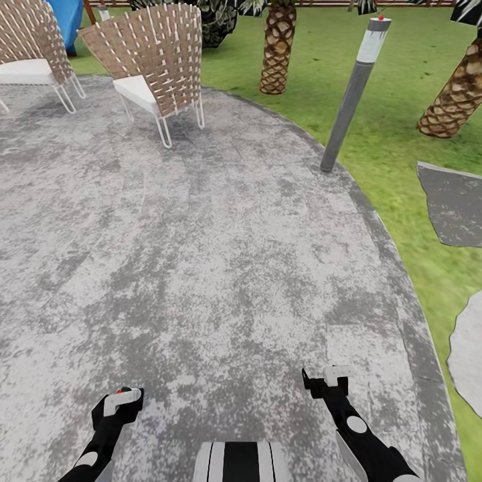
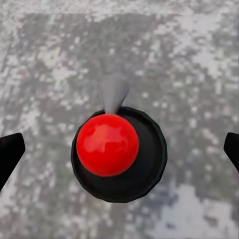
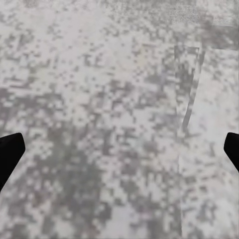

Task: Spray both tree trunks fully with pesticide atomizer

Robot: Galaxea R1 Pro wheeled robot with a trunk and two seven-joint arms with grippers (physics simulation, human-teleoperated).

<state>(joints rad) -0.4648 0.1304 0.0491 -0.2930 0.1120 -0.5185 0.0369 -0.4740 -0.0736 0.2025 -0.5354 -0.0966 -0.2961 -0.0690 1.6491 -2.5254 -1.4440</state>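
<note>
Trunk [image 1: 241, 462], striped black and white, sits at the near edge of the head view, with the left gripper [image 1: 120, 402] and right gripper [image 1: 326, 378] held low over the patio [image 1: 201, 268] on either side. In each wrist view the dark fingertips [image 2: 10, 152] [image 3: 10, 152] stand at opposite edges, and the right hand is empty.

I cannot tell from these pictures whether the atomizer is held in the left gripper or lies beneath it. The grass [image 1: 402, 134] begins at the patio's curved right edge and runs off to the far right. Between the left fingertips the wrist view shows a red ball [image 2: 107, 144] on a black disc [image 2: 149, 164] with a grey taper behind it. It is the atomizer.

By my judgement, an atomizer will be light, stiff plastic, smooth enough to slip, with liquid shifting inside. It is best taken around the body or neck, upright, nozzle facing away, with a firm but not crushing squeeze.

Outward from the grass: a grey post [image 1: 351, 94] rises at the patio's rim, 2 palms [image 1: 278, 47] [image 1: 455, 100] stand beyond it, and 2 flat stones [image 1: 455, 207] [image 1: 468, 348] lie in the lawn at right. 2 woven chairs [image 1: 150, 60] [image 1: 30, 47] stand at the patio's far left.
</note>
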